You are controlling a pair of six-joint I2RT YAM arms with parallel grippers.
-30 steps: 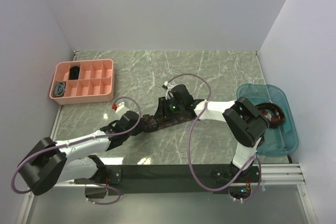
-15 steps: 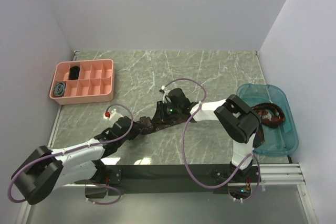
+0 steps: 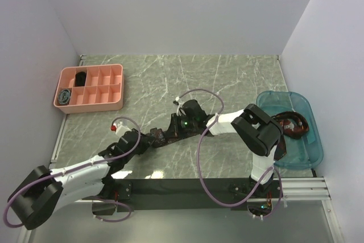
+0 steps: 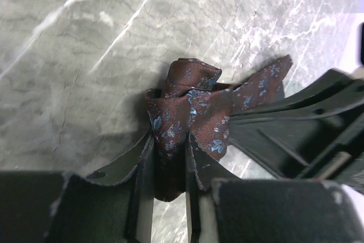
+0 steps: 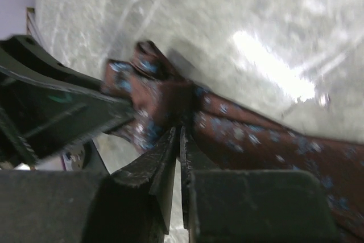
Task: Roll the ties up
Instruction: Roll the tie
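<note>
A dark brown-maroon tie with blue flecks (image 3: 164,135) lies on the marble table between my two grippers. In the left wrist view its bunched, folded end (image 4: 185,109) sits between the jaws, and my left gripper (image 4: 169,147) is shut on it. My right gripper (image 5: 178,134) meets the same tie from the other side. Its jaws are drawn almost together, with their tips pinching a fold of the fabric (image 5: 165,103). From there the tie's strip (image 5: 267,140) runs away to the right. In the top view the left gripper (image 3: 150,139) and the right gripper (image 3: 174,131) stand close together.
A pink compartment tray (image 3: 111,74) at the back left holds a black coil (image 3: 81,78) and a grey-blue coil (image 3: 66,95). A teal bin (image 3: 305,148) at the right holds more ties (image 3: 291,124). Purple cables (image 3: 200,157) loop over both arms.
The right gripper's jaws have closed onto the tie. Both grippers shifted toward the left and nearer the front, and the tie is now bunched shorter between them.
</note>
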